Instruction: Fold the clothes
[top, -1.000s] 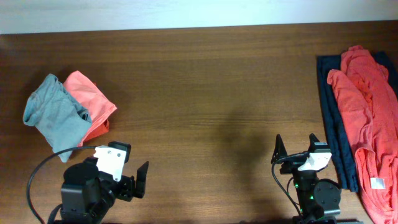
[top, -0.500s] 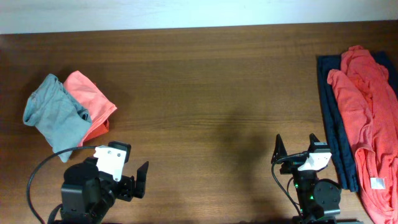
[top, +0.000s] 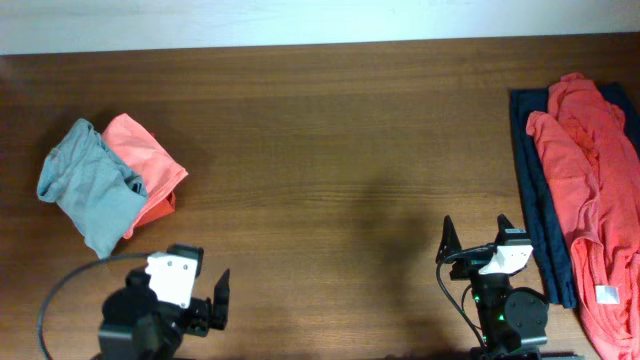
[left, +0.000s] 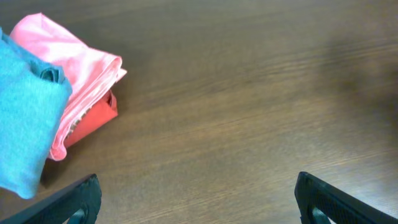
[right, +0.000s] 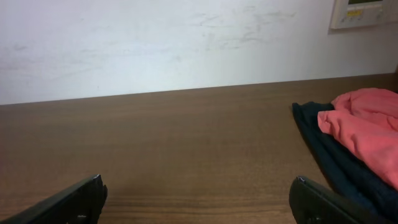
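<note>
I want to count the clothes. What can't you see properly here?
- Navy cloth: overhead, largely under the coral heap.
- Coral heap: overhead, cut by the right edge; piece count unclear.
- Grey shirt: left wrist view, cut by the left edge.
- Red piece: overhead, mostly under the pink top.

Dark brown wood-grain table (top: 320, 150). Black left fingers (top: 221, 296): grey-blue shirt (top: 85, 190) and coral-pink top (top: 150, 165) ahead-left. Black right fingers (top: 447, 240): orange-red top (top: 590, 170) over navy cloth (top: 528, 200) to their right.
</note>
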